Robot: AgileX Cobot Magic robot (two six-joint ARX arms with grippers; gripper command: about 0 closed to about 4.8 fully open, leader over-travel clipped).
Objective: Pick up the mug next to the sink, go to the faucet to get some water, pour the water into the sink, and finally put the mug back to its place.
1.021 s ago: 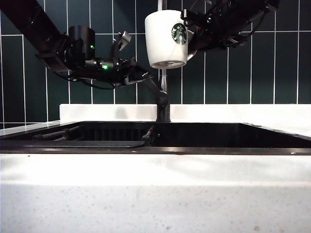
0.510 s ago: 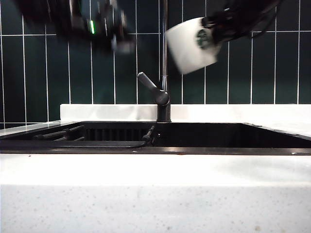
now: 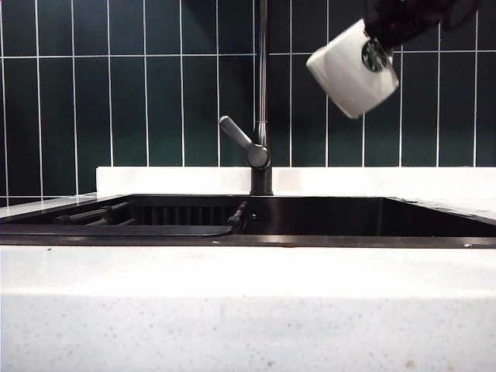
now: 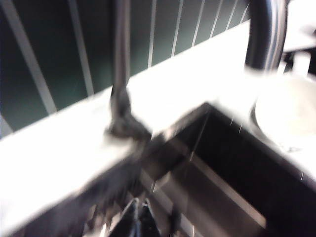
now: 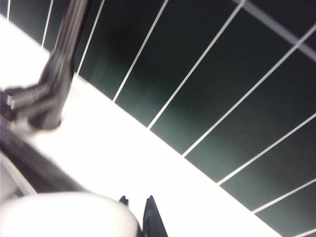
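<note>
The white mug [image 3: 354, 68] hung tilted high above the right half of the sink [image 3: 310, 217], its open mouth turned up and toward the faucet [image 3: 262, 101], the green round logo facing the camera near the handle side. The right gripper [image 3: 399, 19], a dark mass at the top right corner of the exterior view, was clamped on the mug at its upper end; in the right wrist view the gripper's [image 5: 138, 212] dark fingertips stood close together against the mug's pale rim [image 5: 69, 215]. No stream showed clearly below the mug's mouth; the picture was too coarse to say whether any water was falling.

The faucet's thin pipe rose from the back edge of the sink at its middle, its grey lever handle [image 3: 236, 136] angled up toward the left. A slotted rack [image 3: 101, 215] lay in the left part of the basin.

The left gripper [image 4: 138, 219] was out of the exterior view. Its own blurred wrist picture showed its dark fingertips pressed together with nothing between them, above the sink's back corner, with the faucet base [image 4: 123, 121] on the white countertop [image 4: 59, 158] beyond.

Dark green wall tiles [image 3: 155, 93] backed the white speckled countertop.
</note>
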